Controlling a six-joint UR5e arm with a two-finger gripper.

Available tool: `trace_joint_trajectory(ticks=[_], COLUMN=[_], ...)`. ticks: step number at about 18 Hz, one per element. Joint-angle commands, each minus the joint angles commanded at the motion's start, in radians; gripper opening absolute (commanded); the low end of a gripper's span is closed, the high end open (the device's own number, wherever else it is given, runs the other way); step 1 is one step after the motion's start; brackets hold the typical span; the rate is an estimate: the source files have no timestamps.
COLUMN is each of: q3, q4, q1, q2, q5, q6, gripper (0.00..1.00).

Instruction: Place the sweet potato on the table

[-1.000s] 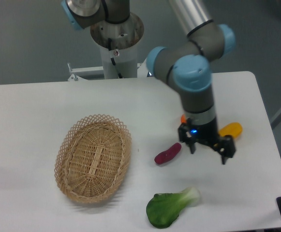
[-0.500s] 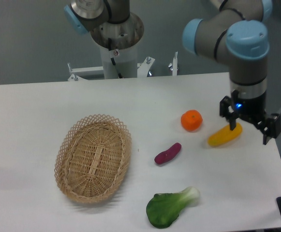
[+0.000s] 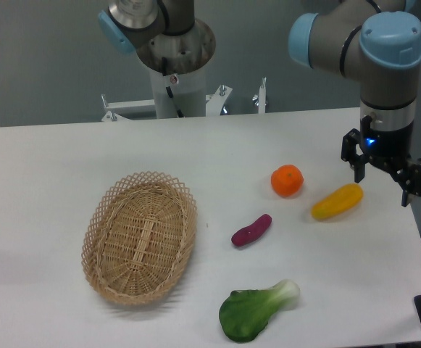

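White bench (image 3: 65,152) carries my sweet potato (image 3: 251,230), lying free beside the basket (image 3: 140,236). Light, firm, I judge; grip mid-length. End effector (image 3: 384,170) hangs apart, empty.

Sweet potato (image 3: 251,230) on table (image 3: 65,159)

Woven wicker basket (image 3: 139,238), matt table (image 3: 65,159)

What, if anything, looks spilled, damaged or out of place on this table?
Nothing stands out. The sweet potato, orange, yellow vegetable and leafy green lie intact on the table; the basket sits upright.
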Motion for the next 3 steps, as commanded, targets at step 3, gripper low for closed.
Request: trace_joint_trajectory(ticks=[3], q3=[-0.005], q4=[0.002], q1=[0.000], q2=[0.000], q5=[0.002], q6=[0.000], gripper=[1.00])
